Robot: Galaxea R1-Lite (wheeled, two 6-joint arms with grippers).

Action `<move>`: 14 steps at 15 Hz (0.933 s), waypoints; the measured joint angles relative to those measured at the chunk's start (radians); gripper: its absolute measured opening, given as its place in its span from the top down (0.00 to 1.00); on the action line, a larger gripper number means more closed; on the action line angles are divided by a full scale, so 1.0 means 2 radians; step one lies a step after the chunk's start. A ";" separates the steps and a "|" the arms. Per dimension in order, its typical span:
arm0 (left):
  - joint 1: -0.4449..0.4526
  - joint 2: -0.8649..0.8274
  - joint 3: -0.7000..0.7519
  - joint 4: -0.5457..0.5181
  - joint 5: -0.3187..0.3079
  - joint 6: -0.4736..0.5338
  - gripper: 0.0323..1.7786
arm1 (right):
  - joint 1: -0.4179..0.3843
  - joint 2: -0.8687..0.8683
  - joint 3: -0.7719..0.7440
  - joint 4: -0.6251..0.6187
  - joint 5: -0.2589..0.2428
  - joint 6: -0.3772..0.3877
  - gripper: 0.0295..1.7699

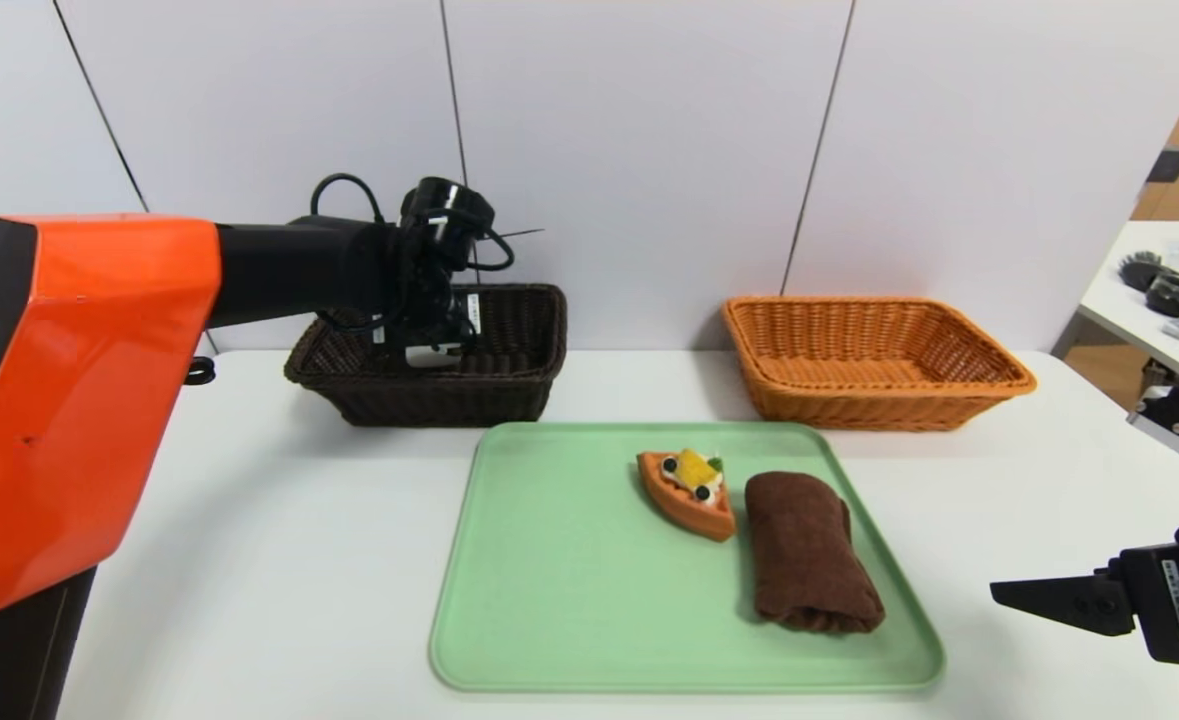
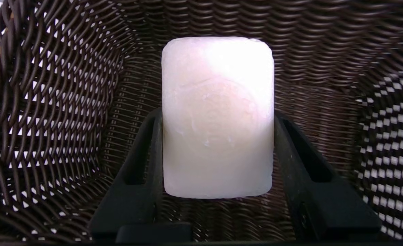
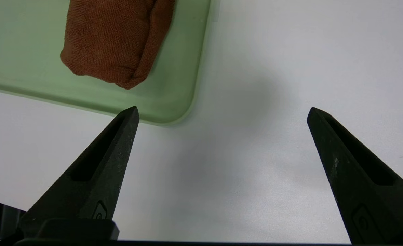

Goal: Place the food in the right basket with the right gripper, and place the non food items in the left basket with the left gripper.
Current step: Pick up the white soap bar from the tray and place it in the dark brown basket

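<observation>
Setting the white block [image 2: 217,118] down is our step: left gripper [image 2: 218,119] is inside the dark brown basket [image 1: 439,400], fingers closed on the block's two sides. Best to get it near the basket floor, open just enough to free both sides, then lift straight up, clear of the woven rim. Snag risk there, I'd judge.

Right gripper [image 3: 223,111] is wide open, holding nothing, idle off the green tray's [image 1: 689,680] near right corner.

Containers: dark basket, behind the tray's far left corner, has the block in our grip. Orange-tan basket [image 1: 879,408], behind the far right corner, shows nothing inside. Tray carries pastry [image 1: 687,490] toward its far edge, rolled brown towel [image 1: 809,555] by the right edge.
</observation>
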 joint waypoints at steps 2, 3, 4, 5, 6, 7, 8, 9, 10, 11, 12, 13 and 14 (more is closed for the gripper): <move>0.000 0.008 0.000 -0.001 0.000 0.000 0.47 | 0.000 -0.001 0.001 0.000 0.000 0.001 0.04; 0.000 0.010 0.000 -0.001 -0.001 -0.001 0.47 | 0.000 -0.001 0.002 0.000 0.000 0.001 0.04; 0.001 0.012 0.000 0.000 -0.001 -0.001 0.47 | 0.000 -0.001 0.002 0.000 0.000 0.001 0.04; 0.001 0.013 0.000 0.000 -0.001 -0.001 0.47 | 0.000 -0.001 0.002 0.000 0.001 0.001 0.04; 0.001 0.014 0.000 0.002 -0.001 -0.002 0.47 | 0.000 -0.001 0.002 0.000 0.000 0.001 0.04; 0.001 0.014 0.000 0.003 -0.001 -0.002 0.47 | 0.000 -0.001 0.002 0.000 0.000 0.001 0.04; 0.000 0.014 0.000 0.004 -0.001 -0.002 0.47 | 0.000 -0.001 0.002 0.000 0.000 0.001 0.04; 0.001 0.014 0.000 0.004 -0.001 -0.002 0.43 | 0.000 -0.001 0.002 0.000 0.000 0.001 0.04; 0.001 0.014 0.000 0.003 -0.001 -0.002 0.38 | 0.000 -0.001 0.002 0.000 0.000 0.001 0.04; 0.001 0.014 0.000 0.002 -0.001 -0.002 0.34 | 0.000 -0.002 0.002 0.000 0.000 0.001 0.04; 0.001 0.013 0.000 0.002 -0.001 -0.002 0.31 | 0.000 -0.003 0.002 0.000 0.000 0.001 0.04; 0.001 0.012 0.000 0.002 -0.001 -0.001 0.27 | 0.000 -0.004 0.002 0.000 0.000 0.001 0.04; 0.001 0.010 0.000 0.002 -0.001 0.000 0.24 | 0.000 -0.004 0.001 0.000 0.000 0.000 0.04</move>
